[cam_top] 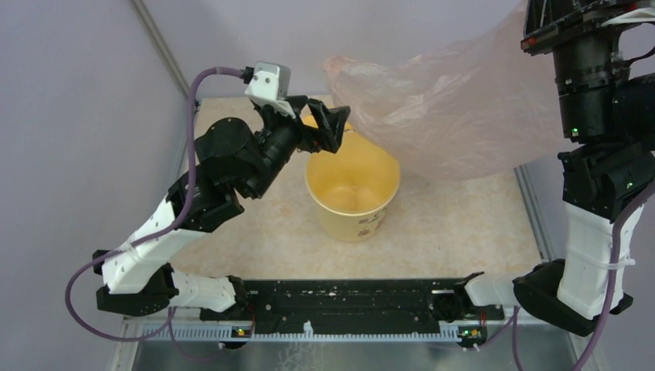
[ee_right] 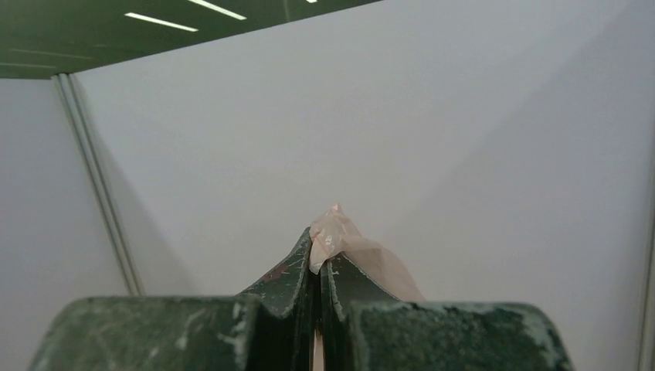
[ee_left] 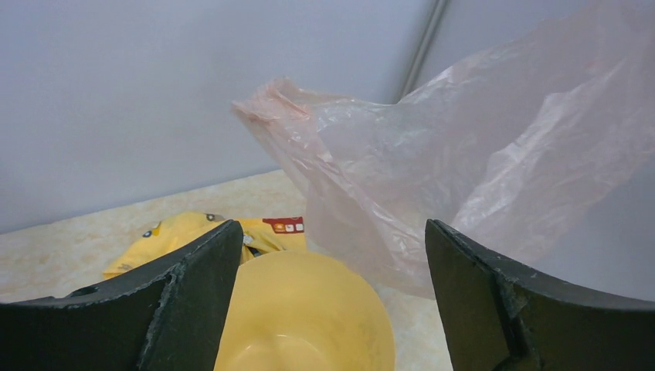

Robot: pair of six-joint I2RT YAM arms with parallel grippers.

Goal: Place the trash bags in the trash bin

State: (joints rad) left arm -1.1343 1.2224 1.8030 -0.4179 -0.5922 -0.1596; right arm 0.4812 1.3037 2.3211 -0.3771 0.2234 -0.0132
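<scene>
At the left of the top view, the left arm (cam_top: 224, 162) is reaching up and inward over the tabletop (cam_top: 463, 232). The left pincer (cam_top: 328, 124) is hovering high above the far left rim of the trash bin (cam_top: 354, 193). In the left wrist view its two black fingers (ee_left: 197, 278) are standing wide apart and empty. Through the gap between them the camera is looking at the bin's orange-yellow inside and the bag beyond. Just behind the bin, a crumpled yellow printed wrapper (ee_left: 174, 236) is lying on the tabletop, partly hidden by the left finger. The trash bin is standing upright near the middle of the tabletop, its mouth facing up and brown printing showing on its near side. To the right of it, the pale pink trash bag (cam_top: 456, 108) is hanging in the air, wholly outside the bin. It is spreading as a wide, crinkled, translucent sheet from the upper right corner down toward the bin. Its free corner is reaching leftward to a spot beyond the left pincer, and its lower edge is drooping just beside the bin's right rim. Whether it is touching the rim or the tabletop is not clear. At the far right, the right arm (cam_top: 599, 201) is standing raised high. The right pincer (ee_right: 317, 251) is pressing its fingers together on a pinch of the bag, with a small pink tuft poking out above the tips in the right wrist view.
</scene>
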